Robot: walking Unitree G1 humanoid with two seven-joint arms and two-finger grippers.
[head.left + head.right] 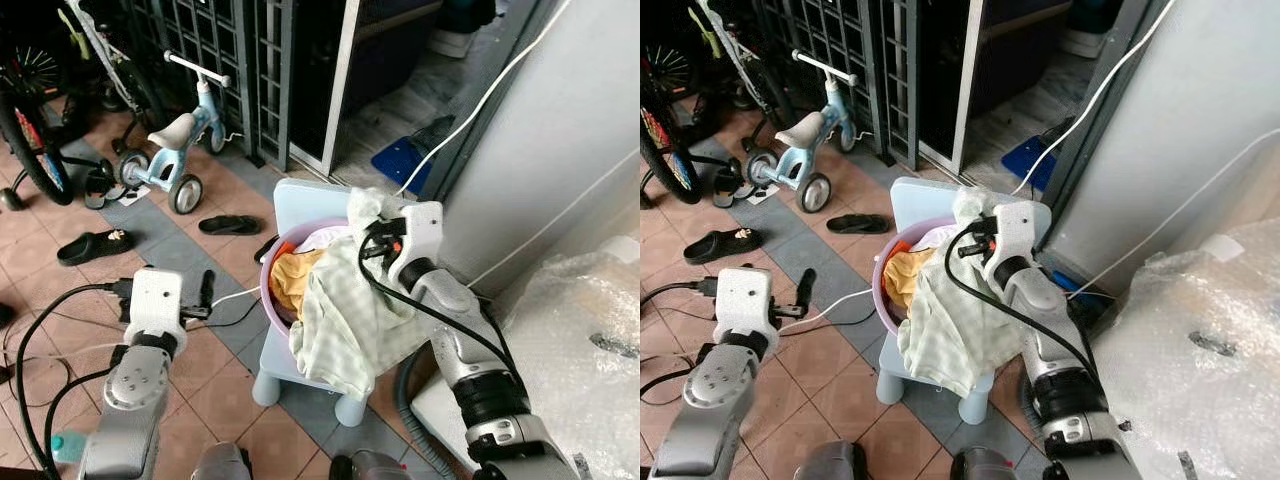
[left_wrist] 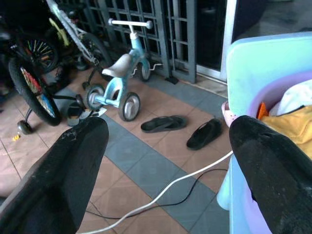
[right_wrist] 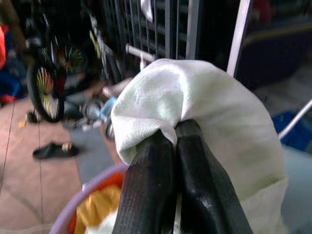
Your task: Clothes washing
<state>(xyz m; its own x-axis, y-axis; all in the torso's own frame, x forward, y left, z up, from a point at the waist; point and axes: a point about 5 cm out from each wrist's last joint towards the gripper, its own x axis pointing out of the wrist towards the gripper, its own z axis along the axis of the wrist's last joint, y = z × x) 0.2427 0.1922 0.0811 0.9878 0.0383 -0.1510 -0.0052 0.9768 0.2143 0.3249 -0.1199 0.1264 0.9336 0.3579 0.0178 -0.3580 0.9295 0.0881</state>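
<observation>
At the far left a bicycle wheel (image 1: pixel 25 140) and a pale blue balance trike (image 1: pixel 180 135) stood by the dark grille, with black sandals (image 1: pixel 228 225) scattered on the tiled floor. The left gripper (image 2: pixel 165 161) hovered beside the stool with its fingers spread wide, holding nothing. A white cable (image 1: pixel 235 298) ran across the tiles near it. In the middle, a lilac laundry basin (image 1: pixel 272 300) full of clothes, a yellow garment (image 1: pixel 295 275) among them, sat on a light blue plastic stool (image 1: pixel 300 205). The right gripper (image 3: pixel 175 161) was pinched tight on a pale green checked cloth (image 1: pixel 350 320), lifted above the basin while most of the fabric draped over the rim. To the right lay bubble wrap (image 1: pixel 580 330). The trailing cloth could snag the rim and tip the basin off the stool, or slip from the narrow pinch.
</observation>
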